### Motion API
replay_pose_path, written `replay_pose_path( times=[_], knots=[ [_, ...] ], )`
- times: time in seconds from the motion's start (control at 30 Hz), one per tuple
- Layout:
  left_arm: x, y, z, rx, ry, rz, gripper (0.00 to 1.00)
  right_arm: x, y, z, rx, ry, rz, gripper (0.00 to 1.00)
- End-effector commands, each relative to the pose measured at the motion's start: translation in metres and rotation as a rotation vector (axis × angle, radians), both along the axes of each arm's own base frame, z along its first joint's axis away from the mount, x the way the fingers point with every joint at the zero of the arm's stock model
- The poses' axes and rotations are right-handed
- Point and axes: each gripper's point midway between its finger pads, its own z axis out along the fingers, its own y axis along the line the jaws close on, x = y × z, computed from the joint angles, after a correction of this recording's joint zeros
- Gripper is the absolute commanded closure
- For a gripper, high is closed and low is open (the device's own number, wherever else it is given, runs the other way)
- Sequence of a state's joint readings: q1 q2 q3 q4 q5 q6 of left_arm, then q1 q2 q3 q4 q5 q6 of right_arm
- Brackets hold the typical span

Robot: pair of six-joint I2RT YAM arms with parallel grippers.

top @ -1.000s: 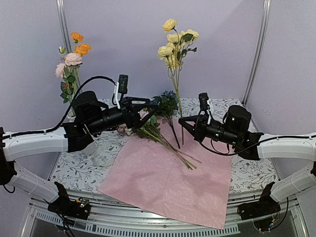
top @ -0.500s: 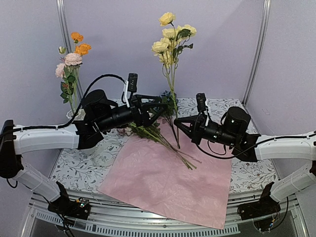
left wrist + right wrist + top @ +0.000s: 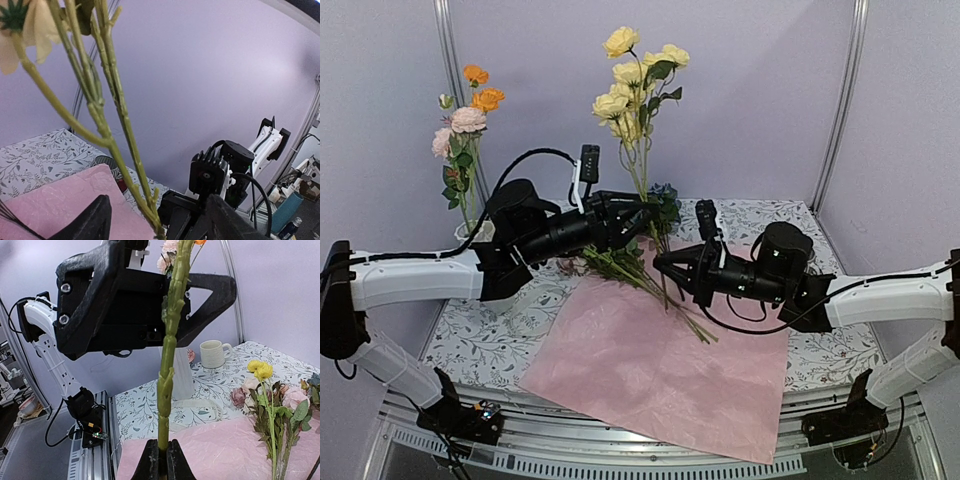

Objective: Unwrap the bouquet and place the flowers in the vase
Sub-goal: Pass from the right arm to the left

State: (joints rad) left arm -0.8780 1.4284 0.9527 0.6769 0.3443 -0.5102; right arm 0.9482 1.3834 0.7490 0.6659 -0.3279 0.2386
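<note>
Since the yellow flower stem (image 3: 169,355), pinched upright at its foot by the right gripper (image 3: 162,446) above the pink paper (image 3: 650,370), looks light and whippy, the wide jaws of the left gripper (image 3: 646,207) should close mid-stem.

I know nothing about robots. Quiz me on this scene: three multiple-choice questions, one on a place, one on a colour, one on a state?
1. Where is the pink wrapping paper?
A) spread flat on the table
B) rolled around the stems
C) inside the vase

2. What colour are the blooms on the upright stem?
A) blue
B) red
C) yellow

3. The right arm's fingers are:
A) wide open
B) shut on the stem
C) resting on the paper

Answers: 1 A, it lies open under the loose flowers; 2 C, yellow roses top it; 3 B, they pinch its lower end.
</note>
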Motion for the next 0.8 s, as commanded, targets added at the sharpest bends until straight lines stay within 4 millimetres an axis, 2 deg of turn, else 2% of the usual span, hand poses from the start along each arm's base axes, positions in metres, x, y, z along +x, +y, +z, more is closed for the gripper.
replay_pose_path(
  times=[0.0,0.37,0.77],
  knots=[
    [-0.002,-0.001,0.02,-0.048,-0.015,-0.002,0.39,-0.006,0.009,0.011,0.012,-0.054,0.022,0.97],
    [-0.001,0.015,0.027,-0.069,-0.02,0.042,0.63,-0.011,0.012,0.008,0.003,-0.055,0.037,0.97],
    [0.002,0.024,0.025,-0.075,-0.002,0.068,0.63,-0.011,0.011,0.008,0.003,-0.061,0.029,0.97]
  ],
)
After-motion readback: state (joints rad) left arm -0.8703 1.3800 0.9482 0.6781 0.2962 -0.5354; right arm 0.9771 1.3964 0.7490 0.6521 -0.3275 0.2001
